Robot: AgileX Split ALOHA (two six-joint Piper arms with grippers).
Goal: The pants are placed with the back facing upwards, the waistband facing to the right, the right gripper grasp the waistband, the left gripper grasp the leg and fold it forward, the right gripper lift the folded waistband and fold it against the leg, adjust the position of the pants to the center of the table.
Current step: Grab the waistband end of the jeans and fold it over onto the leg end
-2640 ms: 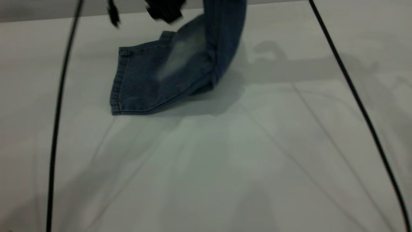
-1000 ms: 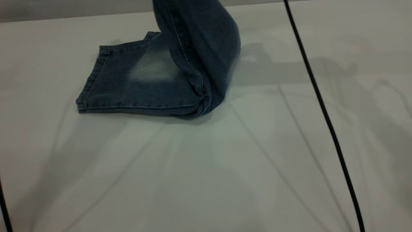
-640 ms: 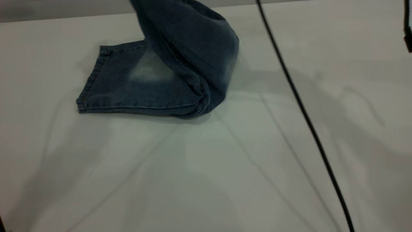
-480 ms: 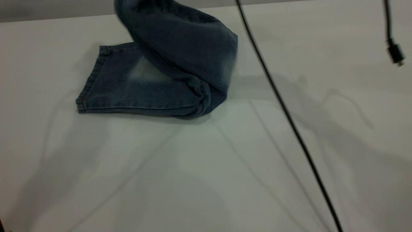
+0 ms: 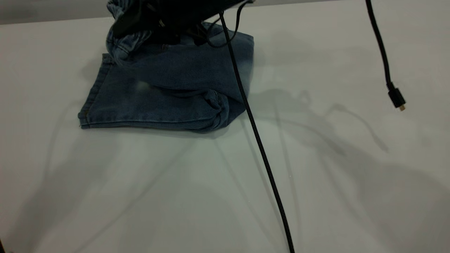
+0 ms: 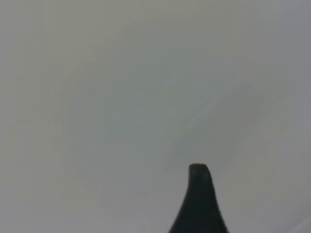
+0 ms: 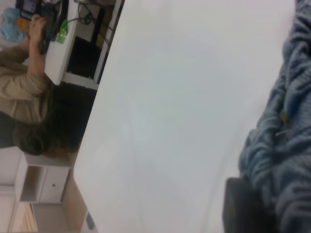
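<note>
You've got 1 black cable (image 5: 260, 147) crossing the white table (image 5: 175, 196), 1 dangling plug (image 5: 396, 98) right, a seated person (image 7: 29, 97) beyond.

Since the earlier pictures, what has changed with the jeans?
The right gripper carried the waistband leftward and down over the jeans, nearly closing the fold; the black cable swung left with it. The leg hem stayed flat on the table.

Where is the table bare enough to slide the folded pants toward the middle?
Bare table runs along the near side of the jeans, as far as the black cable. Beyond it, more bare top reaches the dangling plug. It is crowded at the far edge, where the right gripper holds the bunched waistband.
</note>
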